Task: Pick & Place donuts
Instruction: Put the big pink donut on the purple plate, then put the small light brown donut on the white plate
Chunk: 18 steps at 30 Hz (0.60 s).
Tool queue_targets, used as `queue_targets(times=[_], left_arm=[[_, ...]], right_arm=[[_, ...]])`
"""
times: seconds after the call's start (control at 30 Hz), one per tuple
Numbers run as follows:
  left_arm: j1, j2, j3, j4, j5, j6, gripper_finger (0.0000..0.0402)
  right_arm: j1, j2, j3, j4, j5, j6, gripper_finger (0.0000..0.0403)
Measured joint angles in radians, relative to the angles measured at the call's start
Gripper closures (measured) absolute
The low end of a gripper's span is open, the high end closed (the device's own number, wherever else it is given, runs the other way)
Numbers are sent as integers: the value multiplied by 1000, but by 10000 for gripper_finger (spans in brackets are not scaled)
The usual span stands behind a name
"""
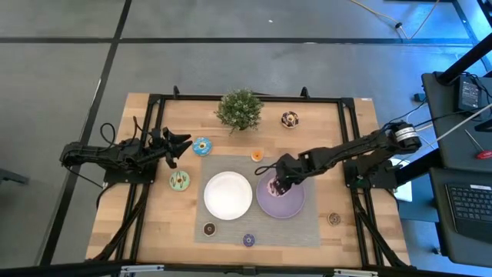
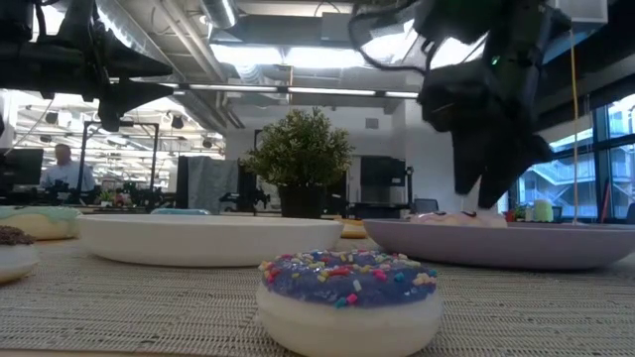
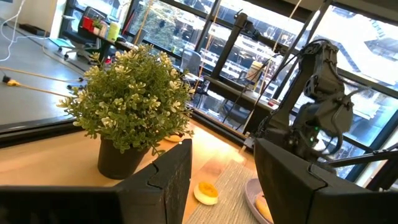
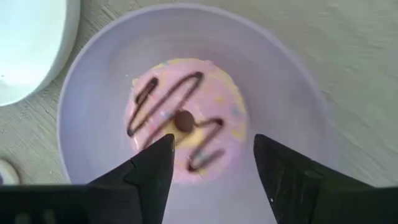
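A pink donut with chocolate drizzle lies flat in the purple plate. My right gripper hangs open just above it, pointing down, a finger on either side, touching nothing. On the table lie the blue donut, green donut, chocolate donut, orange mini, dark brown mini, purple mini and tan mini. My left gripper is open, raised beside the blue donut.
A white plate sits on the grey mat left of the purple plate. A green potted plant stands near the table's far edge. A black frame runs along the table's sides. A person shows far off in the room in the low view.
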Motion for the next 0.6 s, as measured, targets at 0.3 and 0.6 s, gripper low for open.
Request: queue_targets(times=[0.3,0.6], left_arm=[[0,0,0,0,0,-2,233],[0,0,0,0,15,-1,233]], right_arm=[[-64,-205,1,-89,25,-36,181],[6,-321,1,-156,-115,-79,181]])
